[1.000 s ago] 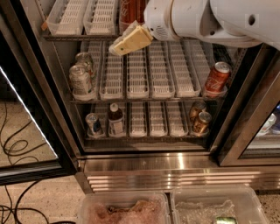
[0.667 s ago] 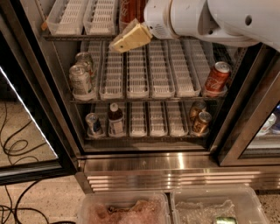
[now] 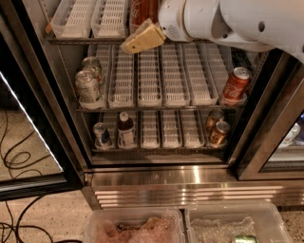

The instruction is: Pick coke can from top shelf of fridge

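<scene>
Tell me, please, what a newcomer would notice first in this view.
The big white robot arm reaches in from the upper right, its tan tool at the top shelf, right by the coke can. Next, a second red can stands at the right end of the middle shelf, opposite pale silver cans at its left.

Floor (image 3: 45,213): speckled beige stone. Black cables (image 3: 18,160) loop across it at left. A bright light strip (image 3: 29,118) runs diagonally at the left side. Two clear plastic bins (image 3: 135,227) sit side by side at the bottom edge. Claw (image 3: 142,38): top centre of view.
</scene>
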